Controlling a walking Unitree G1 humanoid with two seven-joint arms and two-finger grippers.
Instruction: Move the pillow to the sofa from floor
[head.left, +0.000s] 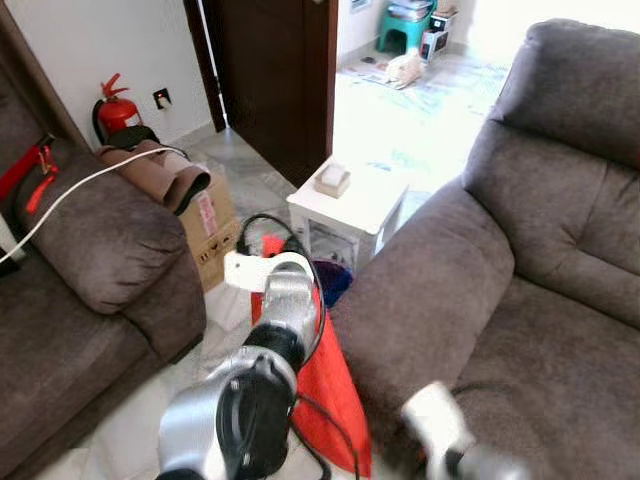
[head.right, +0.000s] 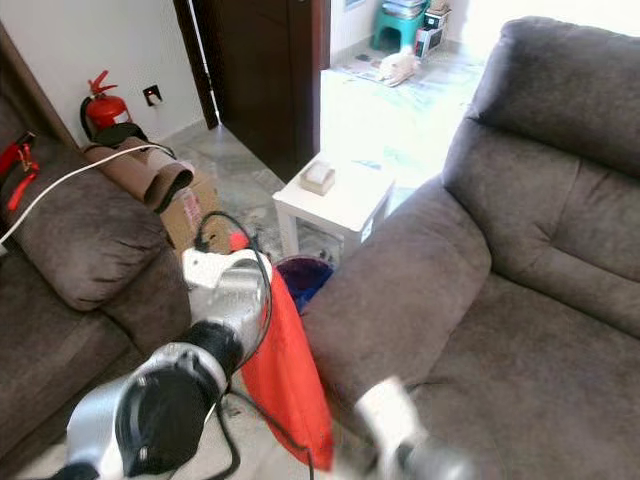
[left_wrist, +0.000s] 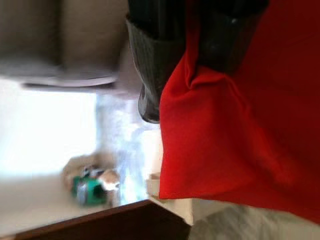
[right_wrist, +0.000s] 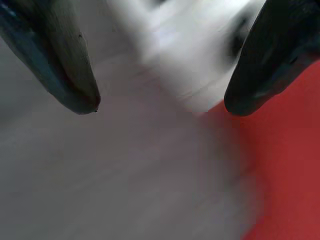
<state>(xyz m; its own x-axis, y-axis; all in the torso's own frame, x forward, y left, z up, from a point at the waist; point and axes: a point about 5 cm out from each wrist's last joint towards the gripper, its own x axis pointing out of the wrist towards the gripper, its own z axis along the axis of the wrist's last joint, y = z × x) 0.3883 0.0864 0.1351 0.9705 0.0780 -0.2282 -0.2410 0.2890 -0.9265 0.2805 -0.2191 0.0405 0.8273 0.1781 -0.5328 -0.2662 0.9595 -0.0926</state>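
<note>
A red pillow (head.left: 335, 390) hangs upright just off the floor, against the outer side of the grey-brown sofa's armrest (head.left: 430, 290). My left gripper (left_wrist: 192, 65) is shut on its top edge, the black fingers (left_wrist: 152, 75) pinching a fold of red cloth. The silver left arm (head.left: 275, 320) reaches down over the pillow. My right gripper (right_wrist: 162, 107) is open, blurred by motion, with the pillow's red fabric (right_wrist: 285, 175) beside one fingertip. The right arm (head.left: 440, 420) is a blur low over the sofa's seat (head.left: 540, 370).
A white side table (head.left: 350, 205) with a small box (head.left: 332, 180) stands just beyond the pillow, a dark blue bin (head.left: 333, 280) in front of it. A cardboard box (head.left: 212, 225) and a second sofa (head.left: 90, 250) are left. A dark door (head.left: 275, 70) stands behind.
</note>
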